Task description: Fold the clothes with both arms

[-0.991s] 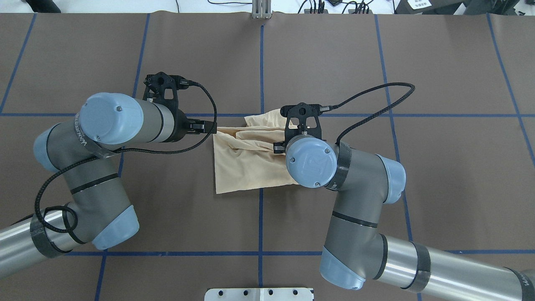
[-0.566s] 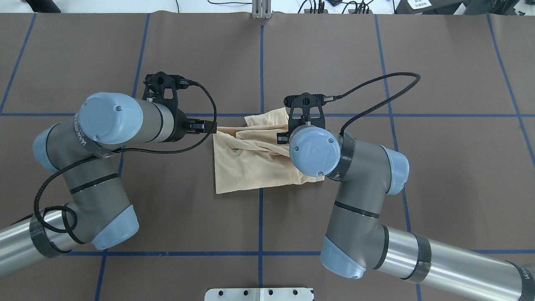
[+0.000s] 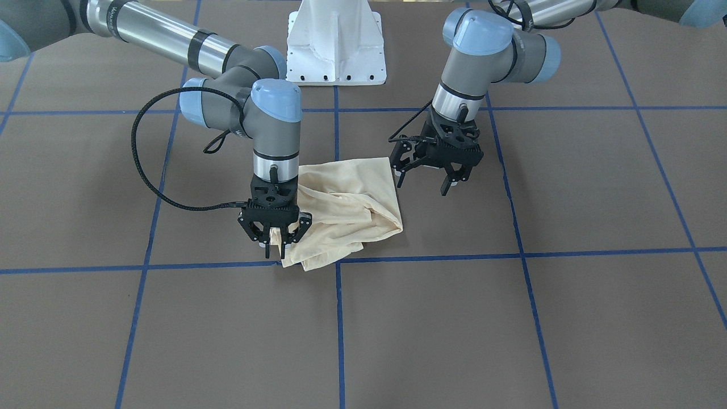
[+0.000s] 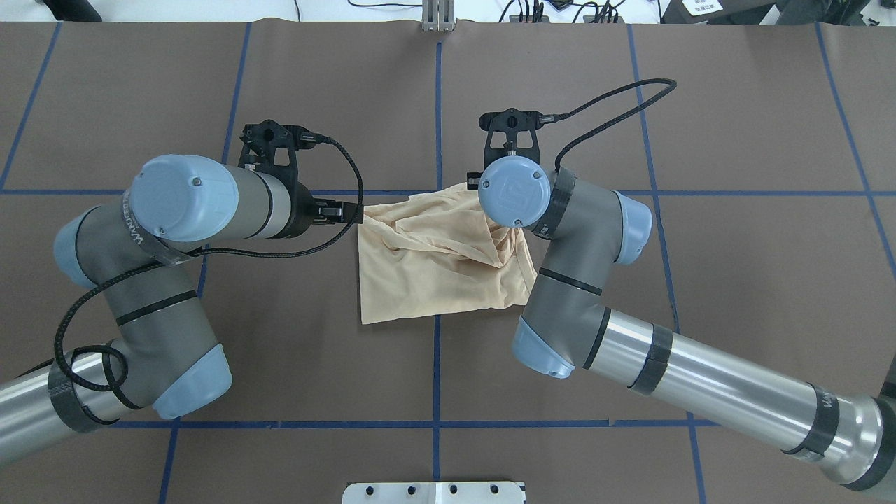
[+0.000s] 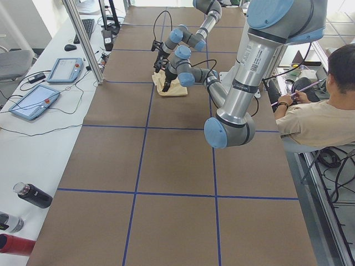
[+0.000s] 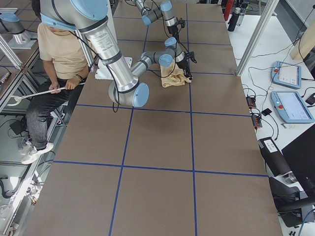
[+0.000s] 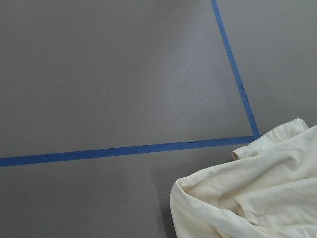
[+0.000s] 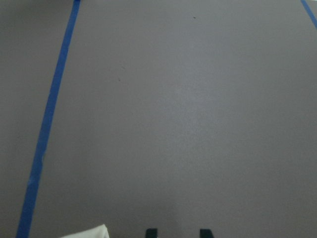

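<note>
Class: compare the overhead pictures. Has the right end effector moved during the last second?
Yes. The right end effector has moved away from the robot, its wrist now past the blue tape line it sat behind, dragging part of the shirt.

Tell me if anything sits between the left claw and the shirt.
Nothing visible does. The left claw hangs open just beside the shirt, with only bare brown table in the gap. The right claw is on the shirt's far corner, clear of that path.

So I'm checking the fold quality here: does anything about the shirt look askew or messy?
Yes. The shirt lies in a wrinkled, lopsided bundle, not a flat fold, with loose fabric bunched along its far edge. The right gripper is opening at that edge; the left gripper hangs open beside it.
</note>
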`<state>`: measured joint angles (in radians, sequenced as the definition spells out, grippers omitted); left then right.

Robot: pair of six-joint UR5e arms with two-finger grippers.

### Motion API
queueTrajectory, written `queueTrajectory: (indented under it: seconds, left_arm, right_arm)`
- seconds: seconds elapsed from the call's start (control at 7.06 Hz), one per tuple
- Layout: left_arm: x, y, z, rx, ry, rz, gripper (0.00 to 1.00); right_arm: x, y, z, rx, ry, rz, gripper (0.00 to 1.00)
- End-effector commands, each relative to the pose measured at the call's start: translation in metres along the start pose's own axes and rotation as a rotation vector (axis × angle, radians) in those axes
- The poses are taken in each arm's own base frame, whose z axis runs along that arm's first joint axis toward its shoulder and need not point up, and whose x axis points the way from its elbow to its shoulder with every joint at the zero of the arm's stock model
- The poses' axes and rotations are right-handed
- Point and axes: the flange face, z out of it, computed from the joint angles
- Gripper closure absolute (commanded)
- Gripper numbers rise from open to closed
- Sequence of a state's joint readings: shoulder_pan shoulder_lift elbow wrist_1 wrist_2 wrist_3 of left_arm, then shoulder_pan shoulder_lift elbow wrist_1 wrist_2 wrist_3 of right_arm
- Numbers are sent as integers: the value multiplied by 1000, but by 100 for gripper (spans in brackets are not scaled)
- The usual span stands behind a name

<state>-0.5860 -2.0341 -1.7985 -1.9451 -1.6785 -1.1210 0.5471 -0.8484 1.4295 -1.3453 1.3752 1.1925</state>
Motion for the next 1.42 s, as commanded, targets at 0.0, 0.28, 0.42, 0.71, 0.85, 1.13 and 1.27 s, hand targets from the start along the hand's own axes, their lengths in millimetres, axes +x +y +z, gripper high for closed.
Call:
queueTrajectory:
  seconds: [0.0,0.28,0.42,0.71,0.85,1.13,1.27]
  left_arm:
    - [2,-1,-5,3,10,6,0]
    - [-18,-8,-36,-31,41,44,0]
    - [-58,-10,-66,-39,23,118,0]
    - [-119,-14,-137,-58,-76,221,0]
    - [-161,-15,-166,-56,-120,271,0]
    - [-281,-41,-228,-73,-211,447,0]
    - [-339,-50,-265,-64,-283,530,0]
  right_arm:
    - [-3,-16,-7,-63,-57,0,0]
    - [30,-50,-34,-150,-129,47,0]
    - [74,-61,-47,-192,-140,19,0]
    - [168,-73,-104,-240,-120,-93,0]
    - [235,-73,-121,-278,-128,-131,0]
    - [392,-91,-136,-343,-139,-171,0]
    - [467,-86,-141,-366,-138,-227,0]
